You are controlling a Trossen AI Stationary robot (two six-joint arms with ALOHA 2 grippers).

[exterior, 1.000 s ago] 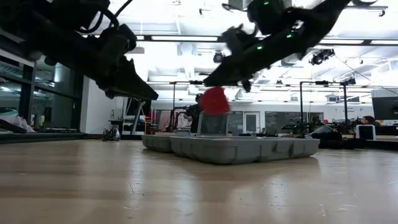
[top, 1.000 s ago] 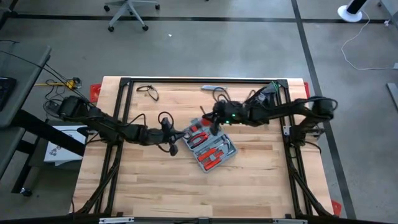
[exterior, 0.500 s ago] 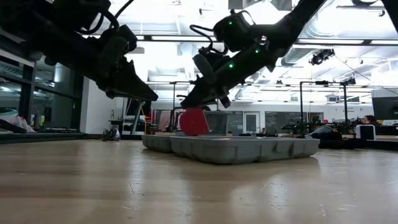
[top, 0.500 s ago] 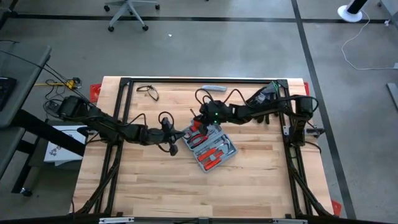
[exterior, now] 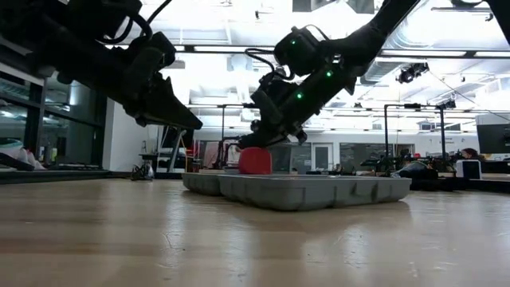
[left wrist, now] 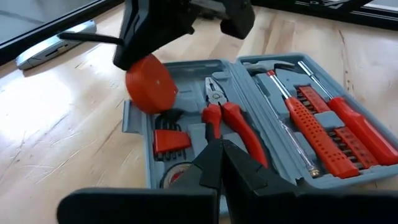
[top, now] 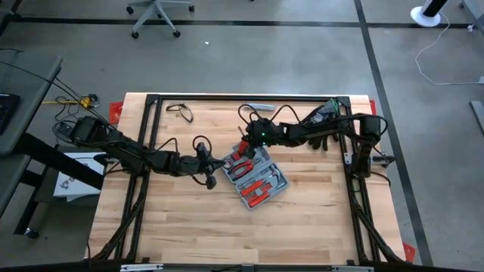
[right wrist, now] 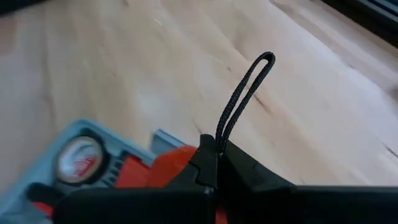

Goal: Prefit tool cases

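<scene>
Tool case (top: 255, 177): open and flat at centre of the high view, red-handled tools in its slots; in the low view seen only as a grey side wall (exterior: 319, 191), inside hidden.
Right gripper (top: 243, 143): above the case's upper-left corner, fingers clenched on a red round tool (exterior: 255, 160), its black cord loop (right wrist: 244, 99) standing up between the fingers.
Red round tool, contact: perhaps touching the case, hard to tell from the low view; half covered by the fingers in the right wrist view.
Left gripper (top: 212, 177): just left of the case, fingers pressed together, holding nothing.
Small slim grey bar (top: 259, 106): near the upper table edge; wholly inside the frame at the upper left in the left wrist view.
Change from earlier frame: red round tool lower, now at the case rim; left arm unmoved.
</scene>
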